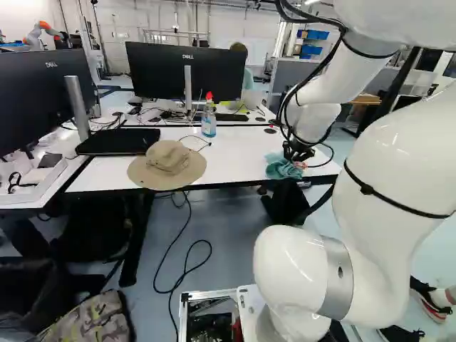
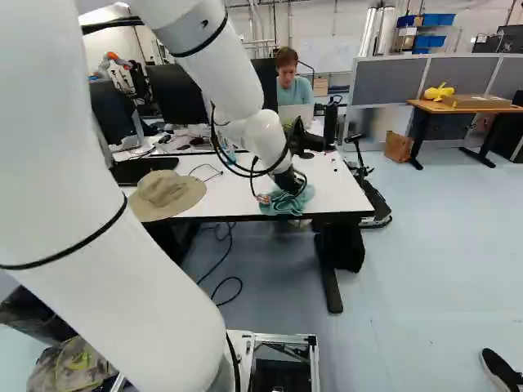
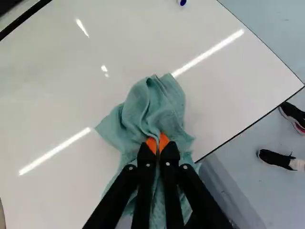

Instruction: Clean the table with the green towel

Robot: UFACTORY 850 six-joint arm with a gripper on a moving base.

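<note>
1. White counter (image 1: 235, 155): we should wipe in long, overlapping strokes, light and level, easing off before the front edge.
2. Brimmed hat (image 1: 167, 162): we had best steer round it, since a stroke could drag it along.
3. Teal towel (image 3: 157, 107): it lies bunched near the counter's front edge; spreading it flatter would help us cover more.
4. Black tool (image 3: 157, 142): closed, pinching the towel's folds; we want cloth beneath its tips.
5. Blue-tipped object (image 3: 182, 2): we might knock it away.
</note>
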